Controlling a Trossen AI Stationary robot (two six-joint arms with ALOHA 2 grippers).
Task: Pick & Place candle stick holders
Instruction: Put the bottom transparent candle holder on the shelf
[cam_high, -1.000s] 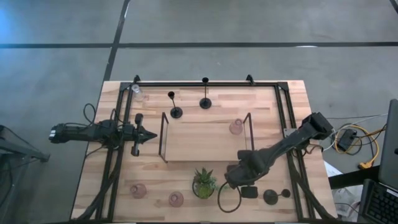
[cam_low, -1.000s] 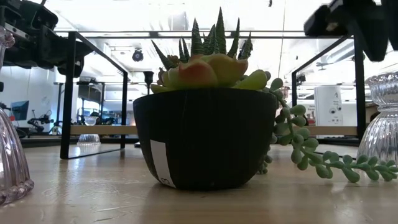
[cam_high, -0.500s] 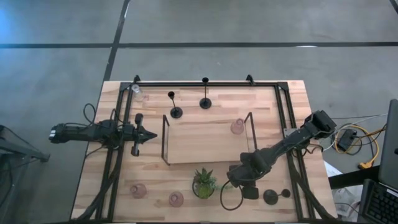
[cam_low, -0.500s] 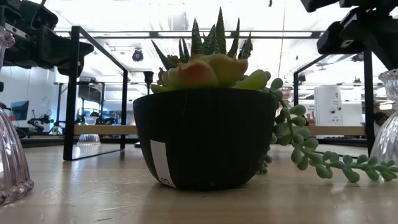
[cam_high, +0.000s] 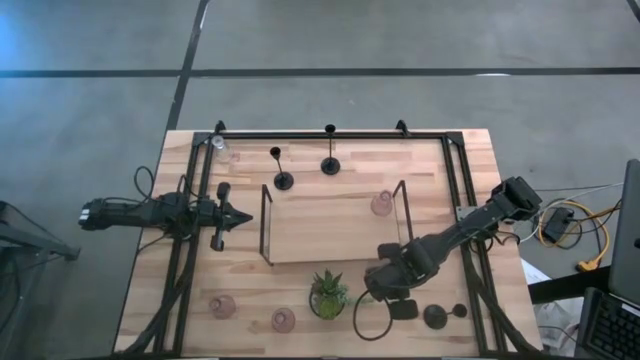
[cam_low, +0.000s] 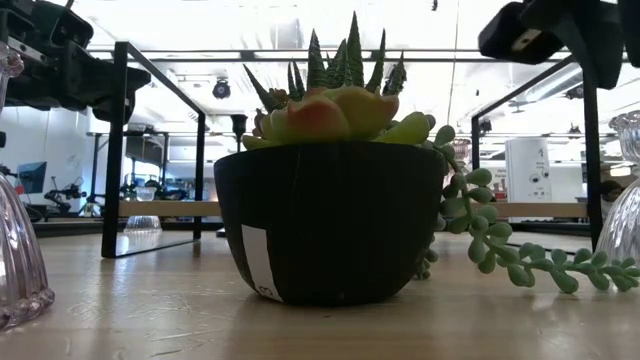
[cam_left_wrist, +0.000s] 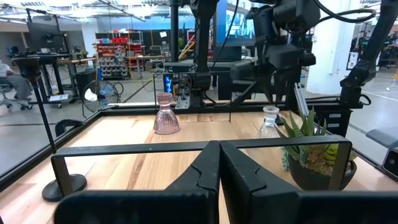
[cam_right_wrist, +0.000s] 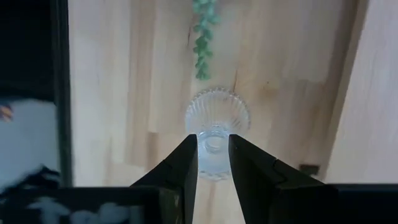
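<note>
A clear ribbed glass holder (cam_right_wrist: 216, 115) stands upright on its base on the table, right of the potted plant (cam_high: 328, 295); it also shows at the edge of the low view (cam_low: 628, 185). My right gripper (cam_right_wrist: 213, 144) points down over it, open by a narrow gap, one finger on each side of its top cup. My left gripper (cam_high: 236, 213) waits shut at the left, left of the tray. Two black stemmed holders (cam_high: 283, 180) (cam_high: 330, 165) stand beyond the tray. A third black holder (cam_high: 436, 317) is at the near right. Pink holders (cam_high: 222, 305) (cam_high: 283, 320) stand near the front. My right gripper comes at the clear holder from above, its fingers (cam_right_wrist: 186, 155) flanking the top cup (cam_right_wrist: 214, 134). I cannot tell whether they touch it. The holder stands upright on the table.
The wire-framed wooden tray (cam_high: 300, 235) holds one pink holder (cam_high: 380, 205) at its right end. A small clear holder (cam_high: 218, 143) stands at the far left corner. A black cable loop (cam_high: 365, 322) lies near the front. Black rails (cam_high: 330, 135) frame the table.
My right gripper has shifted a little toward the table's right edge, dipping and rising again over the clear holder. The clear holder has slid a little to the right on the table and still stands upright.
</note>
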